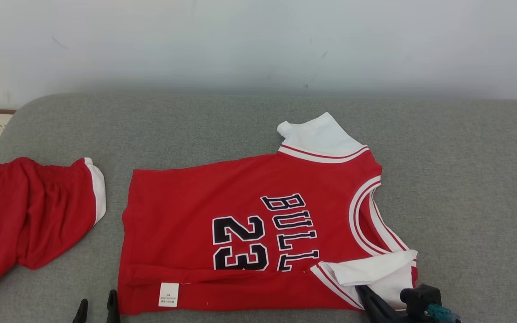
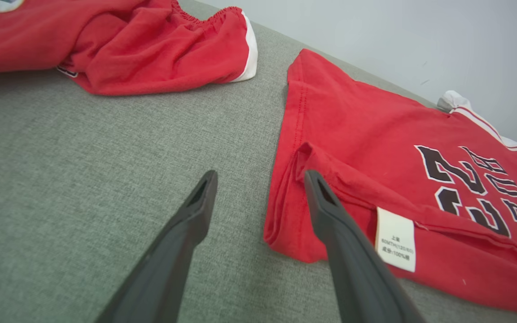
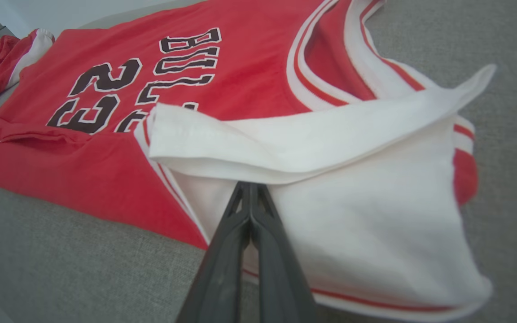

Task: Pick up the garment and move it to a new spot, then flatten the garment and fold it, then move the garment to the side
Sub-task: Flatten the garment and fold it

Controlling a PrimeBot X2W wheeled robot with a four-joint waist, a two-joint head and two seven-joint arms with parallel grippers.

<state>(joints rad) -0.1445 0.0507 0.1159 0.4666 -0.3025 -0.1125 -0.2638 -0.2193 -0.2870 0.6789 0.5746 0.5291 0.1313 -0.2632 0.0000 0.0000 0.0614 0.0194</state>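
Now | jersey (image 1: 240, 224) lies mid-frame on grey cushion (image 1: 465, 202), looks placed and mostly flat | right gripper (image 3: 249, 186) pinches white sleeve (image 3: 330, 143), lower right | left gripper (image 2: 260, 176) spread at jersey's lower-left corner | I judge folding just starting; side move remains

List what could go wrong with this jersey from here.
1. The right hand is shut on the white sleeve where it's doubled over; it may hold one layer only and slip.
2. The left hand stands open at the creased hem corner of the jersey; closing there could trap the crease.
3. The red shorts lie close; dragging left could snag them.
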